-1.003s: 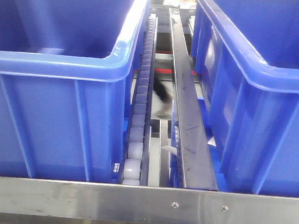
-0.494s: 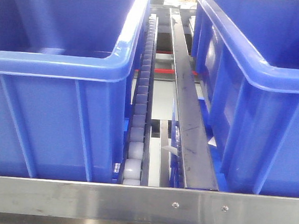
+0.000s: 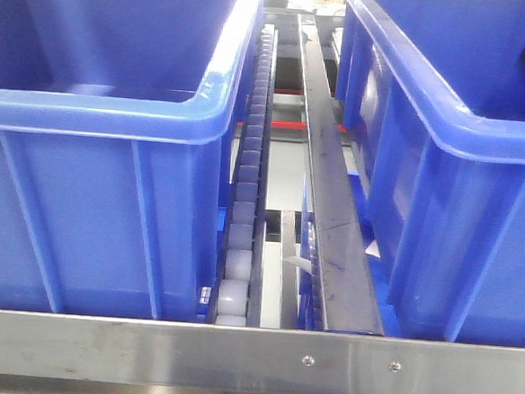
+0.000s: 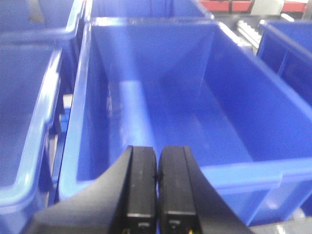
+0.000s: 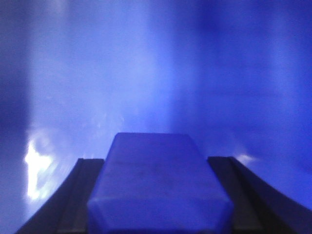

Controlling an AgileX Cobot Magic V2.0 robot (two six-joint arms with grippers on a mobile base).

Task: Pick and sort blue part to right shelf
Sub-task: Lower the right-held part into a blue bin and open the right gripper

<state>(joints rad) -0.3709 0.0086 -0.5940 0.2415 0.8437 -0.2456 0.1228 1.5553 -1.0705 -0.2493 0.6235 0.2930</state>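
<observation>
The left hand (image 4: 156, 187) has its two black fingers pressed flat together, nothing between them, pointing forward and slightly down. The right hand (image 5: 158, 195) has its dark fingers (image 5: 83, 195) spread apart, one on each side of a blue block (image 5: 156, 185) that fills the gap, gripped between them.

From the front I count two big blue bins (image 3: 106, 114), one roller track (image 3: 244, 205) between them, one steel front rail (image 3: 144, 351) with two screws (image 3: 306, 360).
</observation>
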